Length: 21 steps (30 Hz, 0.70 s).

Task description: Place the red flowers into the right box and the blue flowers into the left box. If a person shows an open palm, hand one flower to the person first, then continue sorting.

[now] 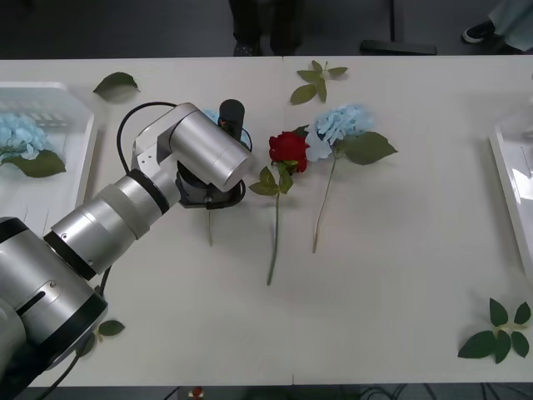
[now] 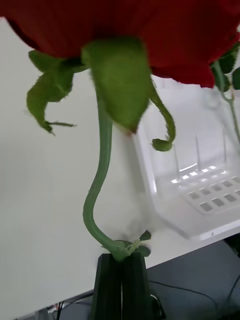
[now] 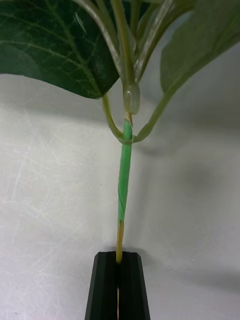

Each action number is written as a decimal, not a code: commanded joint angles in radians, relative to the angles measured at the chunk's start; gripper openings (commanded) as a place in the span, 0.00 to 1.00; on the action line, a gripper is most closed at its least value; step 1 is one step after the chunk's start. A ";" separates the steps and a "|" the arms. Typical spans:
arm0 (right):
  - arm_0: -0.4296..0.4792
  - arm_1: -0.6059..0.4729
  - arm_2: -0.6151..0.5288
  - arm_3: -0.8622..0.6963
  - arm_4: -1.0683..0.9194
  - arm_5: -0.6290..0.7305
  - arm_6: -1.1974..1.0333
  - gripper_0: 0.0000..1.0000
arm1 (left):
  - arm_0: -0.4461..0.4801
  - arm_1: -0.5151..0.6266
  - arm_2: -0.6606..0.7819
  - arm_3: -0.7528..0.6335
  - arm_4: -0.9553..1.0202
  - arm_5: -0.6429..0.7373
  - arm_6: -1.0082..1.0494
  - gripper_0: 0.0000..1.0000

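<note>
The left gripper (image 3: pixel 119 262) is closed on a flower stem (image 3: pixel 123 170) at mid-table; the arm hides its bloom. The right gripper (image 2: pixel 121 257) pinches a red rose (image 2: pixel 150 30) beside the right box (image 2: pixel 200 200). Another red rose (image 1: pixel 289 148) and a blue flower (image 1: pixel 341 125) lie mid-table. The left box (image 1: pixel 71 158), cut off, holds one blue flower (image 1: pixel 21 133).

Even, bright overhead light; soft shadows; close rose bloom (image 2: pixel 125 25) blurred.

Hidden from you: left gripper (image 1: pixel 210 198) under its own arm; held blue flower (image 1: pixel 211 116) mostly covered; right box (image 1: pixel 510 179) cut off.
</note>
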State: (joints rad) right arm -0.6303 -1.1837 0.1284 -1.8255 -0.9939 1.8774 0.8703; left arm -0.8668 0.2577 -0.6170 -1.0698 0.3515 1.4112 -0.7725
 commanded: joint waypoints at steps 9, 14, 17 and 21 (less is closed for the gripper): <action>0.018 -0.004 0.002 0.434 0.199 -0.284 0.434 0.00 | -0.034 0.058 0.085 -0.108 -0.052 0.149 -0.060 0.00; 0.018 0.030 0.002 0.615 0.281 -0.428 0.564 0.00 | -0.029 0.192 0.089 -0.269 -0.043 0.307 -0.087 0.00; 0.018 0.055 0.002 0.697 0.327 -0.523 0.613 0.00 | -0.024 0.288 0.089 -0.349 -0.008 0.354 -0.090 0.00; 0.018 0.098 0.002 0.815 0.386 -0.673 0.647 0.00 | -0.021 0.460 0.091 -0.444 0.078 0.397 -0.100 0.00</action>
State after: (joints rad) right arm -0.5994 -1.1038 0.1396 -1.0558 -0.6320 1.2540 1.4589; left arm -0.8668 0.6037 -0.5211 -1.4532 0.3931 1.7877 -0.8681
